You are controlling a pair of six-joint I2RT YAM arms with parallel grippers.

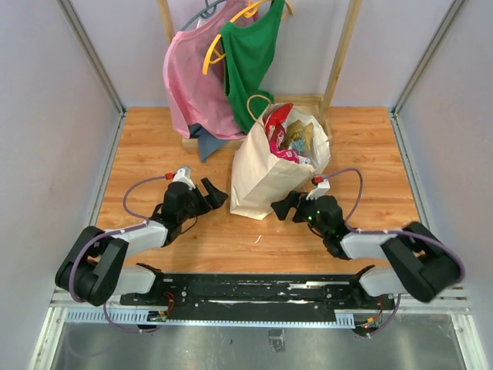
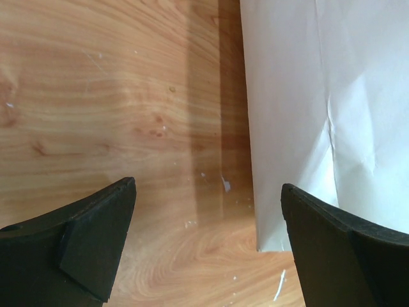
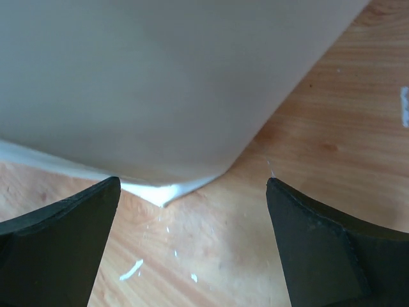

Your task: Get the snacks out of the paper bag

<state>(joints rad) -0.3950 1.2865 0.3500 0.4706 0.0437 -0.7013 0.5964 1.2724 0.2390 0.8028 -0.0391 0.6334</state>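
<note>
Both sets of fingers stand wide apart with nothing between them.

Left gripper (image 1: 202, 199): in its wrist view the bare table (image 1: 146, 146) lies between the pads. The paper bag (image 1: 258, 173) rises as a white wall on the right, its lower corner just beside the right-hand finger. I cannot tell whether they touch.

Right gripper (image 1: 286, 206): low to the table, nose against the near right bottom corner of the bag. That corner shows centred between the open fingers in its wrist view. Not clamped.

The bag stands upright around the middle of the table, a little toward the far edge, mouth open upward. The snacks (image 1: 286, 137) are all inside, with red, pink and other packets showing at the mouth. None lies on the table, so the task is at its start.

Behind the bag, at the far edge, a pink garment (image 1: 192, 77) and a green garment (image 1: 250, 54) hang on a wooden rack (image 1: 339, 54).

Risks as I judge them:
- Both grippers are down at the base, the packets up at the mouth. A forward nudge from either would slide or tip a light, tall bag.
- The loop handle (image 1: 256, 104) at the rim could catch a finger on entry.
- Closing blind inside could pinch paper instead of a packet, so the bag lifts too.
- Glossy packets may slip from the pads.
- A shove backward puts the bag into the rack.
</note>
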